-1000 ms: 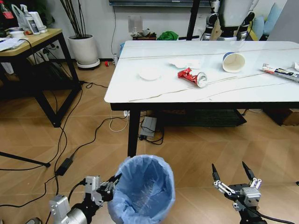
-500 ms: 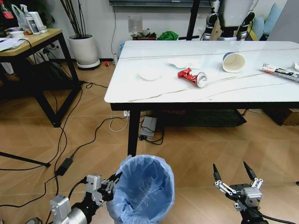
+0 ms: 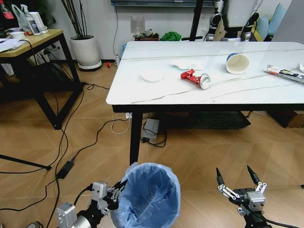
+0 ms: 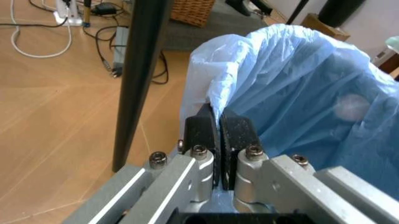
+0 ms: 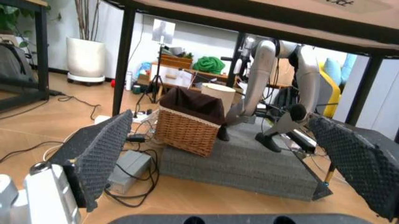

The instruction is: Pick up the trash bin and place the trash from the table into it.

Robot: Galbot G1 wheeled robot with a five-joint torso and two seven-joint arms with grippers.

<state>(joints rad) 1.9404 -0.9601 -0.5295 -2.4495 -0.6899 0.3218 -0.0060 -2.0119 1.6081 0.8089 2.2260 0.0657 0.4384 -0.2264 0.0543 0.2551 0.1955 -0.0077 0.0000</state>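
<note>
Trash bin: round, crinkly light-blue liner folded over rim; low in front of table, off floor. Left gripper: pinched tight on liner rim. Right gripper: spread wide, empty, low at right. On marble top: red can, paper cup, white disc. Wood floor, loose cables.

One round bin lined with crinkly light-blue plastic bag. One white marble-look desk on black legs. On it: one crushed red can, one white paper cup with blue band, one flat white disc, one crumpled white paper, one long white-black wrapper. Two grippers: left gripper, right gripper. One wooden side desk. One white plant pot.
</note>
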